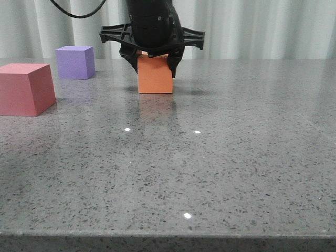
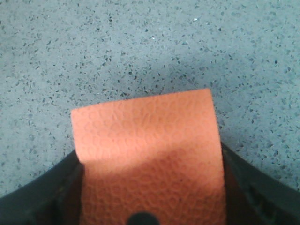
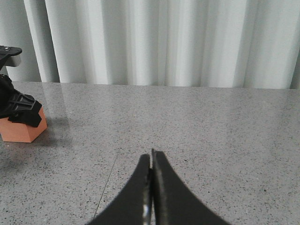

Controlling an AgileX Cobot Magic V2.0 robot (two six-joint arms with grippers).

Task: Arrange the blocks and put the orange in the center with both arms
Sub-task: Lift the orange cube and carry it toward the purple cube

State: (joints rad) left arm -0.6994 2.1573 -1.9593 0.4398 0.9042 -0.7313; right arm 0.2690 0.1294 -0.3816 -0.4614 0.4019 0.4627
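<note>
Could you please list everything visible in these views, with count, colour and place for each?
orange cube: one, orange, on the table toward the far middle, between the left gripper's fingers.
pinkish-red cube: one, pinkish-red, at the table's left edge of the front view.
purple cube: one, purple, far left, behind the pinkish-red cube.
table: one, grey speckled stone.
curtain: white, pleated, behind the table.
left gripper: one, black, closed on the orange cube.
right gripper: one, black, fingers pressed together, empty, above the table.

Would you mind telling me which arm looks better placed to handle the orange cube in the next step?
Left, most likely. The left gripper already straddles the orange cube, its fingers on either side. The right gripper is shut, empty and away from the cube.
</note>
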